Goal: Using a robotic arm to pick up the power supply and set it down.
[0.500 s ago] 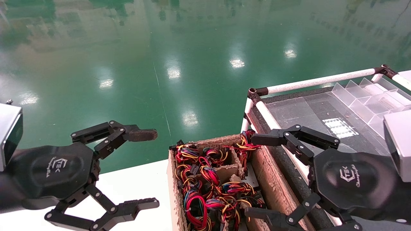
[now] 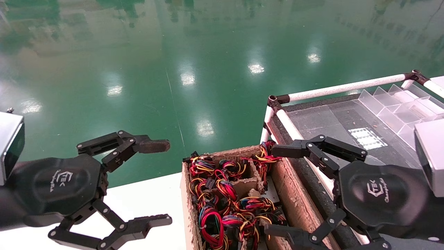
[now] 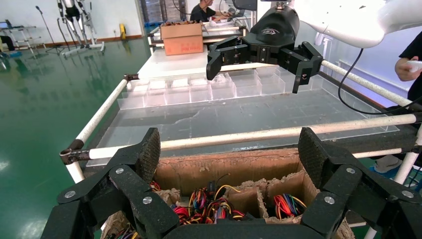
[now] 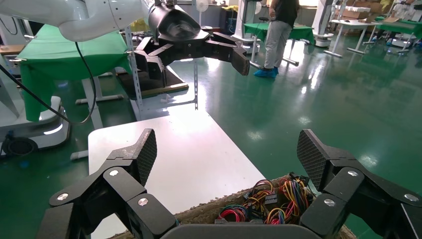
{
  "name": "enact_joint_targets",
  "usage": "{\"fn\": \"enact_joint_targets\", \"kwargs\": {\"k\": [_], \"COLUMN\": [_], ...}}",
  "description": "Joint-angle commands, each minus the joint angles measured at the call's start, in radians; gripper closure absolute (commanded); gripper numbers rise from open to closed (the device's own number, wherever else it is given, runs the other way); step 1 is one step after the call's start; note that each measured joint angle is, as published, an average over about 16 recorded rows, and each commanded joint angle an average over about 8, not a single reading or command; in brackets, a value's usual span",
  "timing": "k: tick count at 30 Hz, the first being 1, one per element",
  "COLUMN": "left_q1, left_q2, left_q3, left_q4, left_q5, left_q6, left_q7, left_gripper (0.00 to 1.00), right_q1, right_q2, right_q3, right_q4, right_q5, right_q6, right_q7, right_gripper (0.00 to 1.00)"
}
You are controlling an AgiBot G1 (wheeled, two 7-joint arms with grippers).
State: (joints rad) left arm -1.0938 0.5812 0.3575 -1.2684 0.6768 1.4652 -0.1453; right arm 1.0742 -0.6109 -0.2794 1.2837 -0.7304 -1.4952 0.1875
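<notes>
A glossy green floor [image 2: 194,62] stretches ahead of me, with a white table [image 2: 145,201] low on my left and a worn cardboard box [image 2: 295,198] in the middle, split by cardboard dividers. The power supplies in it show mostly as bundles of red, yellow, orange and black wires [image 2: 225,198] crowding the compartments; whether any metal case is in sight among them I can't tell. My right gripper [image 2: 277,189] hangs over the box's right-hand wall, fingers spread wide, holding nothing and touching nothing. My left gripper [image 2: 166,182] (the one with the brown, worn finger pad [image 2: 154,146]) hovers over the table's edge just left of the box, also wide open and empty. To the right of the box stands a rack framed in white tubes [image 2: 343,87], carrying a clear plastic sheet and a clear divided tray [image 2: 399,104].
</notes>
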Motion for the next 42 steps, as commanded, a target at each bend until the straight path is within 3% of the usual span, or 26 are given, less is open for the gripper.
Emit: {"fn": "enact_joint_targets", "kwargs": {"k": [1,4,5,42], "left_q1": [0.000,0.000,0.000,0.000], "left_q2": [0.000,0.000,0.000,0.000], "left_q3": [0.000,0.000,0.000,0.000], "left_q4": [0.000,0.000,0.000,0.000], "left_q5": [0.000,0.000,0.000,0.000], "left_q6": [0.000,0.000,0.000,0.000], "left_q7": [0.000,0.000,0.000,0.000], "left_gripper": [0.54,0.92,0.99,1.00], "right_q1": [0.000,0.000,0.000,0.000], "right_q2": [0.000,0.000,0.000,0.000], "right_q3": [0.000,0.000,0.000,0.000], "right_q4": [0.000,0.000,0.000,0.000], "right_q5": [0.000,0.000,0.000,0.000], "right_q6": [0.000,0.000,0.000,0.000], "right_q7": [0.000,0.000,0.000,0.000], "right_gripper": [0.00,0.00,0.00,0.00]}}
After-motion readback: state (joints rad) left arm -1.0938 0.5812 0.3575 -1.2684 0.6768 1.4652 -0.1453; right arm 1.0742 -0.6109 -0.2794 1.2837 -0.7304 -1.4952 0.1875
